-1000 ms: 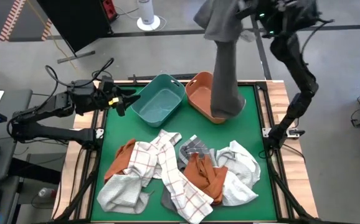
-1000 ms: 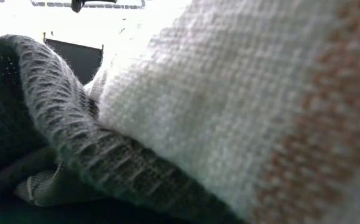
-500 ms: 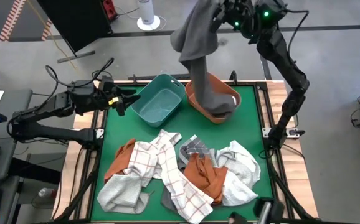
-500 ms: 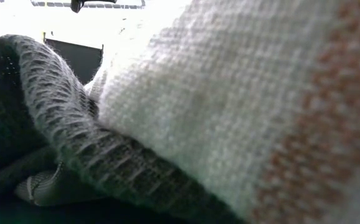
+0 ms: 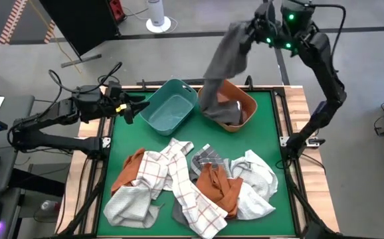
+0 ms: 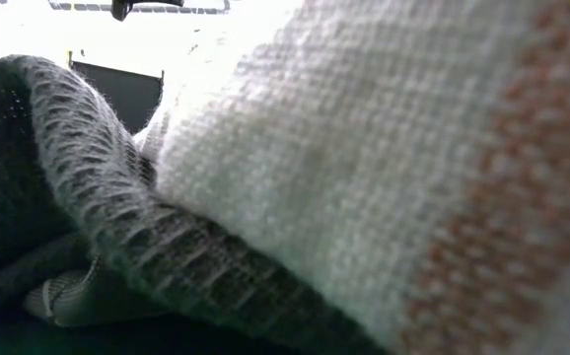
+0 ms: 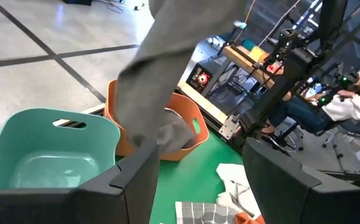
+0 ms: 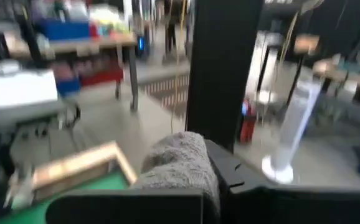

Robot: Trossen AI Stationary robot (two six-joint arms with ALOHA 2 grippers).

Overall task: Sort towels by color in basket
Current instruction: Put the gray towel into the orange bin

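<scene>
My right gripper (image 5: 250, 32) is high above the table's far edge, shut on a dark grey towel (image 5: 222, 66). The towel hangs down into the rust-orange basket (image 5: 248, 101), and its lower end (image 5: 224, 114) is bunched inside. The teal basket (image 5: 170, 107) stands to its left. My left gripper (image 5: 133, 109) waits open, level, just left of the teal basket (image 7: 49, 149). White, checked, rust-orange and grey towels lie heaped (image 5: 192, 182) on the table's near half. In the low view, towels (image 6: 344, 168) fill the picture right in front of the camera. My right gripper (image 8: 206, 190) pinches the dark grey towel's upper end (image 8: 181, 163) between its two fingers; a bunched fold sticks out past them. The towel hangs slack below the gripper, slanting down toward the table's left. Its lower end lies in the orange basket (image 7: 167, 134).
The two baskets stand side by side at the table's far middle. Bare green mat (image 5: 272, 143) shows between baskets and heap and along the right side. Cables and a dark panel lie beyond the left arm. A seated person (image 7: 354, 93) shows beyond the table.
My right gripper, still shut on the grey towel, has swung toward the table's left above the far edge, then partly back right. The towel's lower end has moved from the orange basket's right rim into its hollow and gathered there; the hanging part looks shorter.
</scene>
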